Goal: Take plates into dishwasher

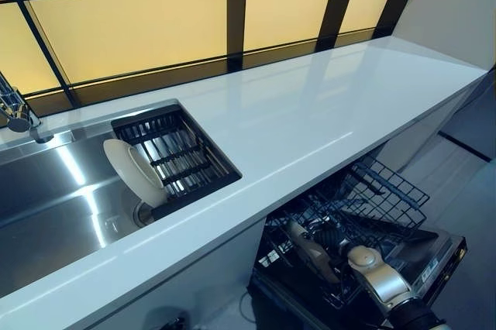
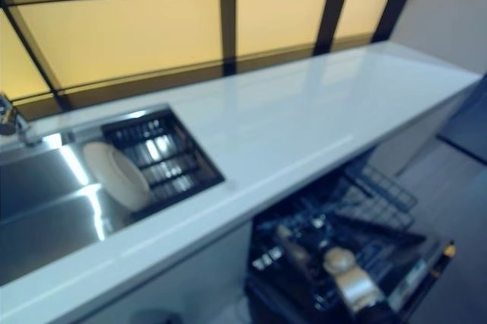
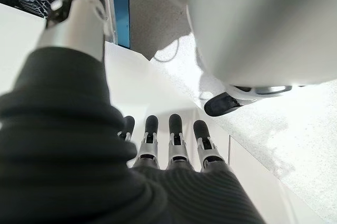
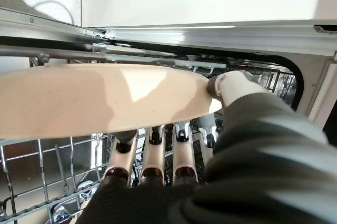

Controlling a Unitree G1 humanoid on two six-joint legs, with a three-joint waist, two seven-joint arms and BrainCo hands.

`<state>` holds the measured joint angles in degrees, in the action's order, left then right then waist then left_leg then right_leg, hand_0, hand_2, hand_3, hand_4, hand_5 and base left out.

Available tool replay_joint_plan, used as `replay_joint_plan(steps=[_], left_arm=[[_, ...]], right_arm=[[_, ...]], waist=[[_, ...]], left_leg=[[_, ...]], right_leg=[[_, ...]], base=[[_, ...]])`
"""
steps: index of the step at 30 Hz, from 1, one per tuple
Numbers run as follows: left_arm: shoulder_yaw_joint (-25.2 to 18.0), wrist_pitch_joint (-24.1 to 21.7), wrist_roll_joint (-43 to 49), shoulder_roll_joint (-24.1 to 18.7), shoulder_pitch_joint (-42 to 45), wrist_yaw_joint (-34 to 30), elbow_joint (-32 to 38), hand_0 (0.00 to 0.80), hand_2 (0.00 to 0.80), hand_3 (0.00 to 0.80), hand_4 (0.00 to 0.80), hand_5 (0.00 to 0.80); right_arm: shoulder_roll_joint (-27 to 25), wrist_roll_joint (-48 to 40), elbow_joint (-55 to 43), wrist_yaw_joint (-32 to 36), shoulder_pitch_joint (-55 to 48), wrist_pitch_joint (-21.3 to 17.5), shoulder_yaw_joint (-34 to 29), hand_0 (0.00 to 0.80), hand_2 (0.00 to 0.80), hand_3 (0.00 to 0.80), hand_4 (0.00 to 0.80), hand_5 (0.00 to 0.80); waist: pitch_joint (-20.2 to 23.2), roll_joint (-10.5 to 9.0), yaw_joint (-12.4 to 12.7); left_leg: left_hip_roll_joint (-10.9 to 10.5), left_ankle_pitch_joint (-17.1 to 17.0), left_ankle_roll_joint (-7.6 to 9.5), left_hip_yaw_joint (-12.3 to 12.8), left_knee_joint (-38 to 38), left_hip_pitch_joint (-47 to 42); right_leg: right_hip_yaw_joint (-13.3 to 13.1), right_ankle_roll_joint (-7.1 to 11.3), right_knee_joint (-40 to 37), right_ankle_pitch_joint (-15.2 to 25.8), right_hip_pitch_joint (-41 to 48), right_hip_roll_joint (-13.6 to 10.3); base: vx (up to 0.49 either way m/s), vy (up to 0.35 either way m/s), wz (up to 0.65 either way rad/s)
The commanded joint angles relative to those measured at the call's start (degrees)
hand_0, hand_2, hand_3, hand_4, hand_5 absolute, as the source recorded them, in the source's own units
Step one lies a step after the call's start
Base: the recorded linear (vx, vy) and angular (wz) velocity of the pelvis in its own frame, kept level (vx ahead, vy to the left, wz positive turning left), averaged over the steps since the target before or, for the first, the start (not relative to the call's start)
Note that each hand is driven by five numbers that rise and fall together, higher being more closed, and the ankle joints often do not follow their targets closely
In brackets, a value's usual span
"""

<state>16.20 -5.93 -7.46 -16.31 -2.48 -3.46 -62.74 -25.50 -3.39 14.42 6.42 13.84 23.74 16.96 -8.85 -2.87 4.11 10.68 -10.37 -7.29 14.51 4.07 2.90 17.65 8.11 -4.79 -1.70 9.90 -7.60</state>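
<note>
A cream plate is pinched in my right hand, with the fingers under it and the thumb on its rim. From the head, that hand reaches down into the pulled-out dishwasher rack under the counter, and the plate shows edge-on among the wires. A second white plate leans upright in the steel sink against a black drainer basket. My left hand hangs by the white cabinet front with straight fingers and holds nothing.
The long white counter runs from the sink to the far right corner, with a window wall behind it. A tap stands at the sink's far left. The open dishwasher door juts out over the floor.
</note>
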Motion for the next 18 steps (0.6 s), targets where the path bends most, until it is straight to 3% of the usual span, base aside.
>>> replay_joint_plan(steps=[1,18], left_arm=[[2.23,-0.76,2.45,0.01,-4.53,-0.22,-1.54,0.0,0.0,0.0,0.0,0.0],[1.96,-0.66,2.79,0.35,-4.51,-0.28,-1.8,0.0,0.0,0.0,0.0,0.0]], right_arm=[[0.7,1.41,0.3,-1.44,5.12,-2.23,1.14,0.8,0.8,0.8,0.8,0.8],[1.04,2.84,1.41,-0.72,4.29,-2.34,0.91,0.8,0.8,0.8,0.8,0.8]], waist=[[0.15,-0.87,1.13],[0.32,-0.74,1.06]], left_leg=[[-2.13,0.65,2.06,1.13,-0.23,3.27],[-2.12,0.77,2.14,0.9,-0.19,2.84]], right_leg=[[-0.98,-3.36,4.82,0.5,-2.94,1.24],[-0.8,-3.53,5.28,0.36,-3.08,1.26]], base=[[0.002,0.003,0.04],[0.0,0.0,0.0]])
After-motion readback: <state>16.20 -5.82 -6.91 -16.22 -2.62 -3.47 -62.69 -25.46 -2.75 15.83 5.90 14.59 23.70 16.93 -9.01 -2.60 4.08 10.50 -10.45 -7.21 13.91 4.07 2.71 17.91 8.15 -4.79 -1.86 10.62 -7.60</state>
